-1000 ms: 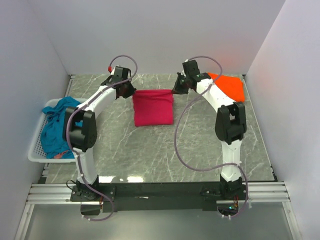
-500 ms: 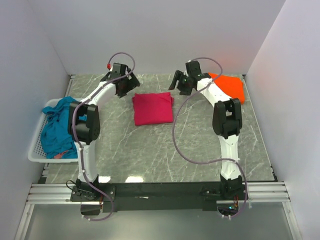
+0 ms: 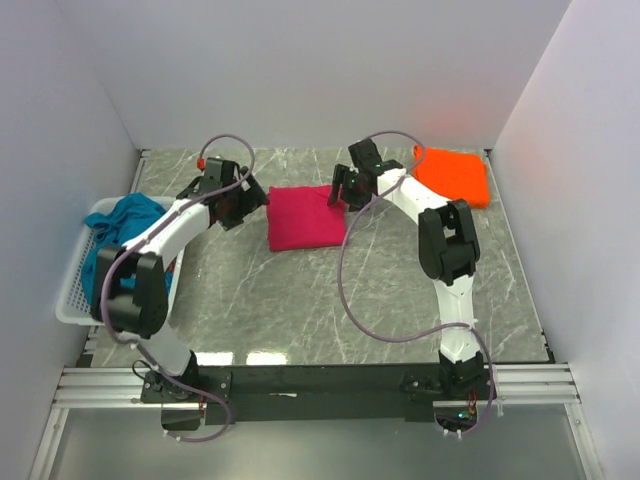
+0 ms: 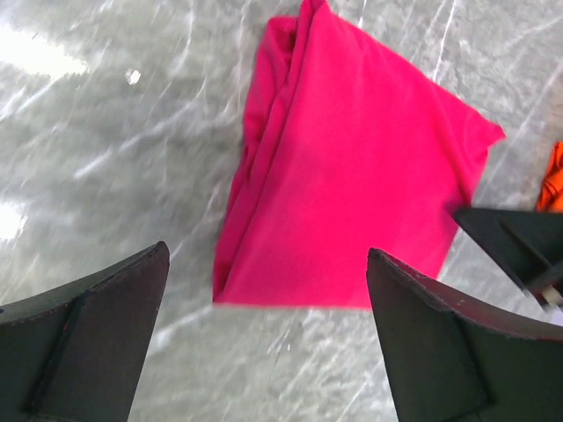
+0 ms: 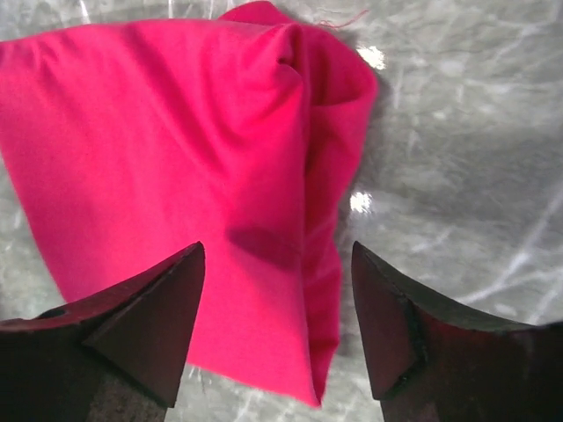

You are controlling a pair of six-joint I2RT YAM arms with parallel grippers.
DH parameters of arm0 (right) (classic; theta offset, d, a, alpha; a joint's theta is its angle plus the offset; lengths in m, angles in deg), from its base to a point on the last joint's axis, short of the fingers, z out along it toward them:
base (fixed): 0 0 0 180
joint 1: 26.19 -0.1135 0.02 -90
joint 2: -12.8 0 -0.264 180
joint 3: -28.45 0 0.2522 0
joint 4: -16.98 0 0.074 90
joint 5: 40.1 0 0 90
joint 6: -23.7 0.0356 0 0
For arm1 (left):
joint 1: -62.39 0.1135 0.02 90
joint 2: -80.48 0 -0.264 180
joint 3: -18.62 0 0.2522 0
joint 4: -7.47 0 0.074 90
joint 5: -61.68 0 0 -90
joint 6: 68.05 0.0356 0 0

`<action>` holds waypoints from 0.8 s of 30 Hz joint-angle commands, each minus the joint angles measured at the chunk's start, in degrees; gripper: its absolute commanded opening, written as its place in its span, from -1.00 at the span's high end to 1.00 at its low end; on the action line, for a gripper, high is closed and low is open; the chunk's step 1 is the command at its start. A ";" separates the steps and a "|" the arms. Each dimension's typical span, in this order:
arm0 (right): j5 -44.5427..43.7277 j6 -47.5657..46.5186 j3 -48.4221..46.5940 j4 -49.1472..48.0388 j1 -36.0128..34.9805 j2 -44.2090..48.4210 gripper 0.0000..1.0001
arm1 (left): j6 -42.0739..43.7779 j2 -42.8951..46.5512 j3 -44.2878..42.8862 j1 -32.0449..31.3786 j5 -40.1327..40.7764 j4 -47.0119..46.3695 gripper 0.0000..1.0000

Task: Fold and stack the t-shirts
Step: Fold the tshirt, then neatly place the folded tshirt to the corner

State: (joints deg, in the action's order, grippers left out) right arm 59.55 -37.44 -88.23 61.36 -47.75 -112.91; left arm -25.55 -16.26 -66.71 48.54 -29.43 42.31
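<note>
Overhead, a grey marble-patterned table (image 3: 300, 300) sat enclosed by plain white walls (image 3: 300, 70) on the left, far and right sides. A white lattice basket (image 3: 68, 300) stood at the left edge, with the teal-blue t-shirt (image 3: 108, 245) crumpled inside it; the left arm reached across the basket's far right part. Purple-grey cables (image 3: 345, 290) looped off both arms above the tabletop. The folded orange t-shirt (image 3: 455, 175) lay flat in the far right corner, apart from the rest. The magenta-pink t-shirt (image 3: 305, 217) lay folded at the table's far middle, a rough rectangle with its longer axis running left to right and its thicker, layered folds along the left and right edges. The left gripper (image 3: 248, 200) hung just beside its left edge, fingers spread wide and holding nothing. The right gripper (image 3: 340, 190) hung over its far right corner, jaws likewise apart, with the cloth visible between them in the wrist view.
</note>
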 commanded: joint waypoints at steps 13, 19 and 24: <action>-12.10 -0.30 -6.51 7.35 -6.03 -8.41 0.15 | -2.68 15.10 10.57 -0.22 3.74 0.63 -0.99; -15.26 -2.84 -12.38 12.71 -8.14 -11.31 0.87 | -2.68 17.38 11.54 -0.22 5.67 1.59 -0.99; -22.20 -8.02 -14.33 13.07 -7.88 -8.95 1.00 | -2.15 18.52 11.63 -0.22 6.38 1.86 -0.99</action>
State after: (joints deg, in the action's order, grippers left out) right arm 44.60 -41.00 -100.16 71.26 -55.60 -122.57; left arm -27.43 -0.16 -55.32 48.45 -24.66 43.64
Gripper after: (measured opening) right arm 0.046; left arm 0.994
